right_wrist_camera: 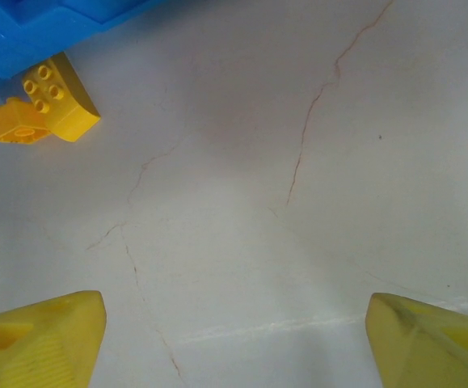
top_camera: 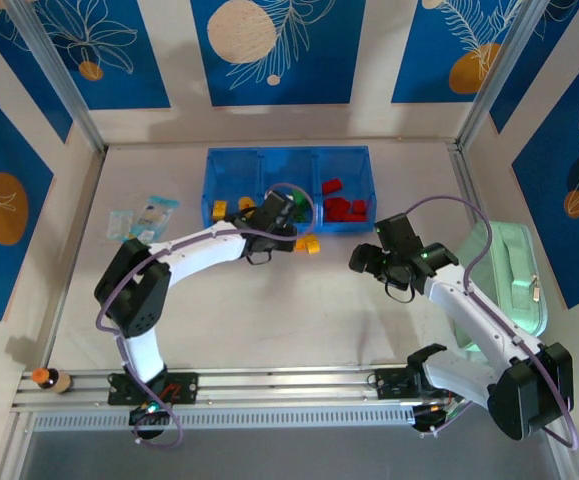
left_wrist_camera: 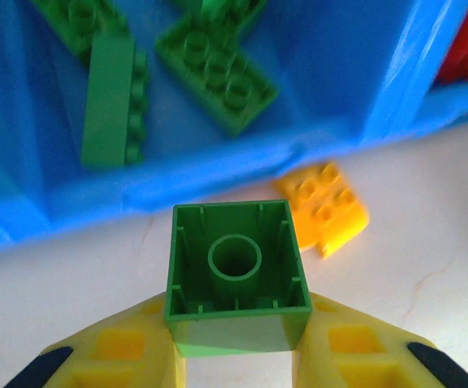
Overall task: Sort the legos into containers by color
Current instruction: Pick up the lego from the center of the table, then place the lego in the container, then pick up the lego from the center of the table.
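Top external view: one blue tray (top_camera: 289, 152) with three compartments is seen; two yellow bricks (top_camera: 219, 209) are counted in the left one, about three red bricks (top_camera: 341, 208) in the right one.
Left wrist view: at least three green bricks (left_wrist_camera: 217, 73) are counted in the middle compartment.
Left gripper (left_wrist_camera: 238, 343): clamped on one square green brick (left_wrist_camera: 238, 275), its hollow underside turned to the camera, just before the tray wall.
Table (top_camera: 299, 310): two loose yellow bricks (right_wrist_camera: 44, 109) are found touching, just beside the tray.
Right gripper (right_wrist_camera: 234, 307): fingers are held apart with nothing between; the loose yellow bricks lie ahead to its left, well apart from it.

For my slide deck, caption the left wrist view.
Left gripper clamps a square green plastic brick, hollow side showing, near the translucent blue tray.
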